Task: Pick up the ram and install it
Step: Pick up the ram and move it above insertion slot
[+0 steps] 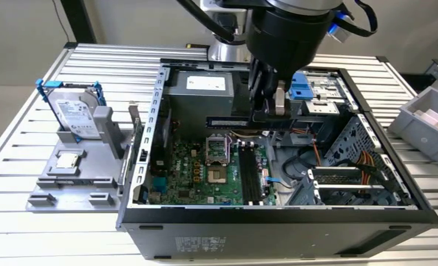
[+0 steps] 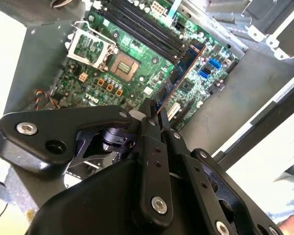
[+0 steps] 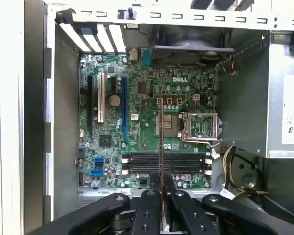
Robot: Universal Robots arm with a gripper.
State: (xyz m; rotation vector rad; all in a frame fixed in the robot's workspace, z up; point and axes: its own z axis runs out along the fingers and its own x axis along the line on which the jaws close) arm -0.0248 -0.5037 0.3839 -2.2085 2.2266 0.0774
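gripper (image 1: pixel 275 116) clamped on ram (image 1: pixel 227 122) near its middle | looks light, stiff, fragile | slots (image 1: pixel 248 174) at 6 o'clock of it

Robotics laboratory bench for assembly trials. A slotted aluminium table (image 1: pixel 23 138) carries an opened computer case (image 1: pixel 278 235). A grey fixture (image 1: pixel 78 180) holding a hard drive (image 1: pixel 77 113) stands at the exterior view's left, a grey parts bin (image 1: pixel 415 124) at its right.

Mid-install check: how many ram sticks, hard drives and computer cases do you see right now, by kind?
Thin blue-green ram stick, gripped in the hand: 1
Silver hard drive in a blue frame: 1
Open black computer case: 1
Total: 3
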